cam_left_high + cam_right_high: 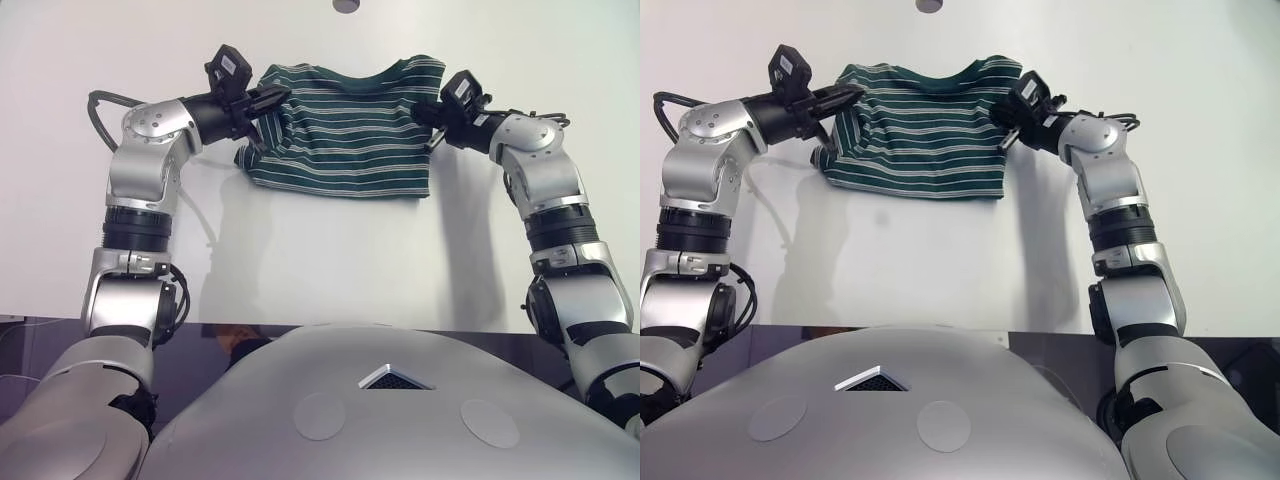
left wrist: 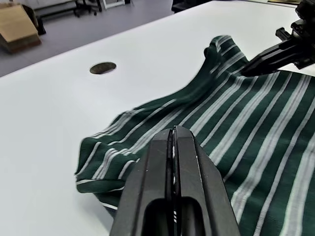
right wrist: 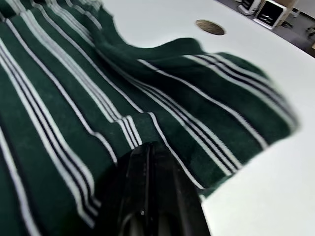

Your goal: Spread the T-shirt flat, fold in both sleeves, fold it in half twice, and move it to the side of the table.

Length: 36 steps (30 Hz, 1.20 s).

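Observation:
A dark green T-shirt (image 1: 345, 125) with white stripes lies partly bunched at the far middle of the white table (image 1: 320, 260), its collar toward the far edge. My left gripper (image 1: 268, 103) is at the shirt's left edge, shut, with cloth rising to its fingertips (image 2: 173, 132). At the shirt's right edge, my right gripper (image 1: 428, 112) is shut on the fabric (image 3: 162, 98) too. The shirt's lower left corner (image 1: 248, 157) is crumpled. The right gripper (image 2: 268, 55) also appears across the shirt in the left wrist view.
A round cable hole (image 1: 345, 5) sits in the table just beyond the shirt. Bare white tabletop stretches from the shirt to the near edge (image 1: 330, 328) and out to both sides. Off the table, a cardboard box (image 2: 17, 24) stands on the floor.

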Tool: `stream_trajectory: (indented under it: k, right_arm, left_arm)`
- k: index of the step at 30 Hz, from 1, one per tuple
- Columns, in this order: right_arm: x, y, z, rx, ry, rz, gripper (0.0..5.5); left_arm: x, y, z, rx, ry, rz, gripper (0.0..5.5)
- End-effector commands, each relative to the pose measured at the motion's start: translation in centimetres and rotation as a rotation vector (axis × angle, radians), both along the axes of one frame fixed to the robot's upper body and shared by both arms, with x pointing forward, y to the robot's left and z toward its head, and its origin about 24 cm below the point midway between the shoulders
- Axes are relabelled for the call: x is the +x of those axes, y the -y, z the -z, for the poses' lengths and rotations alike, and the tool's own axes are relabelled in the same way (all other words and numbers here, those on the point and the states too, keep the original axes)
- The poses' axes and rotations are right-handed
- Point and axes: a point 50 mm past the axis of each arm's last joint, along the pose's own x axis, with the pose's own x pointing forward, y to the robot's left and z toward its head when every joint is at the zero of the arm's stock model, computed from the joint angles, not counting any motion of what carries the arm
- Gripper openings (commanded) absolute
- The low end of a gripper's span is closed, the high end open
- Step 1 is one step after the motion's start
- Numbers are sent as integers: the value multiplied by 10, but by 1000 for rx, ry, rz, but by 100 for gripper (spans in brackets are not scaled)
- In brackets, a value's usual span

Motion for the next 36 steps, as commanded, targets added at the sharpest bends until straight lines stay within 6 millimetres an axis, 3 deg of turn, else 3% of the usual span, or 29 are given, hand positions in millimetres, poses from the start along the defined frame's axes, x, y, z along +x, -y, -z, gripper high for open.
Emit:
stream_trajectory:
  k: [1,3,6,8,10,12,15,17,19,23,26,30,36]
  right_arm:
    - [6,13,17,-267,-59,-42,0]
    - [-3,26,23,-418,-119,-160,0]
    - [-30,32,17,-468,-237,-399,0]
    - [-55,19,2,-375,-307,-593,0]
    - [-68,-11,-21,-158,-311,-703,0]
    - [-68,-37,-39,-4,-267,-721,0]
    - [-55,-54,-66,147,-124,-605,0]
    - [-52,-44,-87,248,-70,-493,0]
    - [-59,-26,-98,237,-31,-432,30]
    - [-71,5,-72,-176,118,-500,100]
    - [-75,18,-44,-316,166,-587,152]
    - [-84,3,-20,-256,190,-640,172]
    - [-78,-21,-5,-205,229,-622,172]
  left_arm:
    - [-25,14,36,164,-182,129,2]
    - [-28,2,57,356,-192,121,2]
    - [-19,-15,67,553,-149,135,2]
    - [2,-25,64,682,-76,150,2]
    - [35,-28,51,871,73,150,2]
    - [62,-19,29,920,196,129,2]
    - [68,-14,15,765,263,124,2]
    - [64,-23,0,604,340,92,2]
    - [52,-42,-12,523,439,65,0]
    - [3,-60,-1,580,522,200,64]
    - [-32,-62,13,675,552,360,112]
    - [-64,-63,39,784,541,509,130]
    - [-74,-45,42,734,614,560,130]
